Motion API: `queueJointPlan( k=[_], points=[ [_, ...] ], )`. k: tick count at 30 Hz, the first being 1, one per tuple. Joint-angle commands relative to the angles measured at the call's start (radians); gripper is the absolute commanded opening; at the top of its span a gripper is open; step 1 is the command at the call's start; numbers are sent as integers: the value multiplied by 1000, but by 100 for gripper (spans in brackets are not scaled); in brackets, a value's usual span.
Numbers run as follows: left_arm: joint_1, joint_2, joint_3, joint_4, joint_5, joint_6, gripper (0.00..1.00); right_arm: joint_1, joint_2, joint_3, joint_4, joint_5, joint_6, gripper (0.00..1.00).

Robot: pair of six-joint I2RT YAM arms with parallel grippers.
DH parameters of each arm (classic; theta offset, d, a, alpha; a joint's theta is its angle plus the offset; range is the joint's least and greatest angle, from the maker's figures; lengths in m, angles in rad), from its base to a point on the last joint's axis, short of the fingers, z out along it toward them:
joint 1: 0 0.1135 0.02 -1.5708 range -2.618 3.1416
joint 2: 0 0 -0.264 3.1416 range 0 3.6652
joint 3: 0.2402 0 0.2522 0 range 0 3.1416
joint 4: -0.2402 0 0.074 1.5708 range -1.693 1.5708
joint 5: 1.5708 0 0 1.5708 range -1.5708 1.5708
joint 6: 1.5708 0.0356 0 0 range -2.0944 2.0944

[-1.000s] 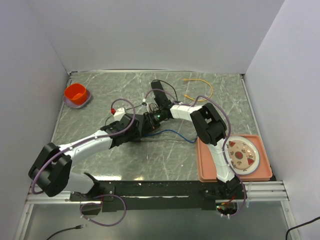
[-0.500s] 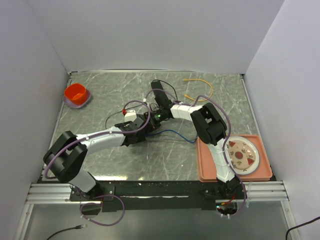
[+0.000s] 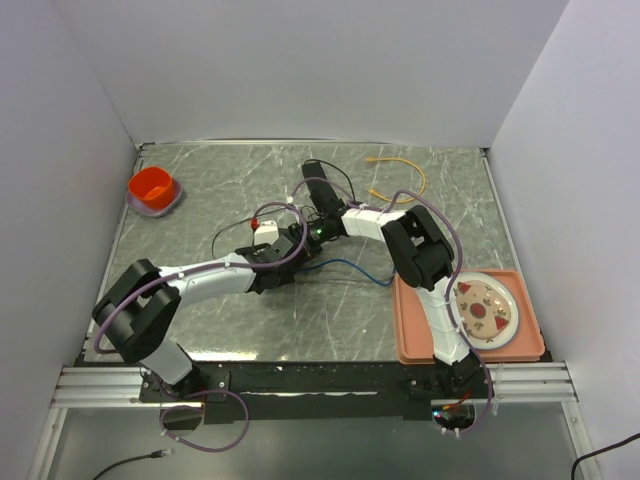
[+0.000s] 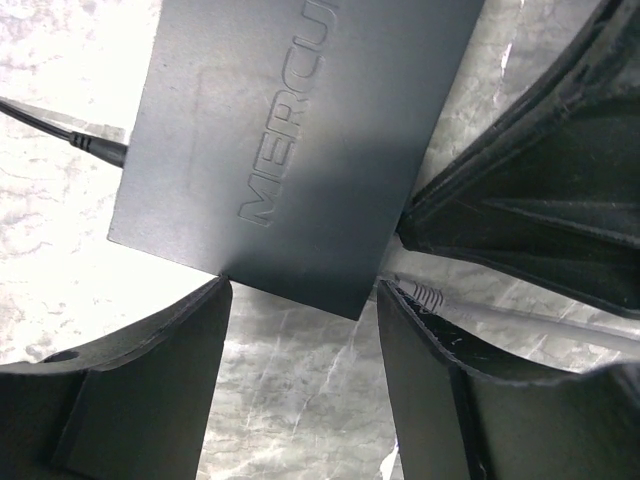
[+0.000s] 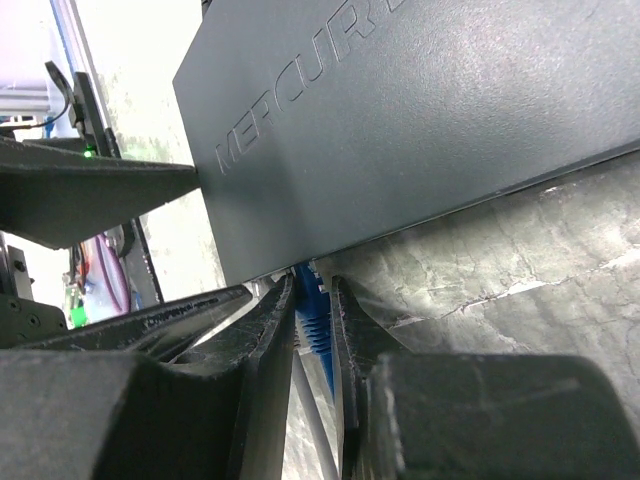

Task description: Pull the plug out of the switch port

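Note:
The switch is a flat matte-black box (image 4: 290,130) (image 5: 420,120) embossed MERCU, mostly hidden under both grippers in the top view. A blue plug (image 5: 311,322) sits in the switch port (image 5: 303,272) in the box's long side edge. My right gripper (image 5: 312,290) (image 3: 308,237) is shut on that plug's ribbed boot. My left gripper (image 4: 303,285) (image 3: 289,244) stands at one corner of the box, a fingertip (image 4: 218,295) touching each side of it. A grey plug (image 4: 425,297) enters the same edge beside it.
A thin black lead (image 4: 85,145) is plugged into the box's opposite side. The blue cable (image 3: 350,268) trails right across the marble. A black adapter (image 3: 318,183), yellow cable (image 3: 405,172), orange bowl (image 3: 152,186) and salmon tray (image 3: 420,345) with a plate lie around.
My left arm has swung forward and right, bringing its gripper onto the box's corner, and its jaws have narrowed slightly. The right gripper has stayed on the blue plug.

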Motion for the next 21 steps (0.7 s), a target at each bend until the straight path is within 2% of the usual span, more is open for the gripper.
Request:
queueJointPlan(
  k=[1, 12, 21],
  points=[
    [-19, 37, 20, 61, 43, -8, 66, -12, 34, -2, -74, 127, -39, 0],
    [-1, 121, 63, 12, 42, -48, 66, -11, 25, -14, -83, 127, -45, 0],
    [85, 57, 8, 52, 92, -57, 66, -8, 25, -19, -100, 136, -52, 0]
  ],
)
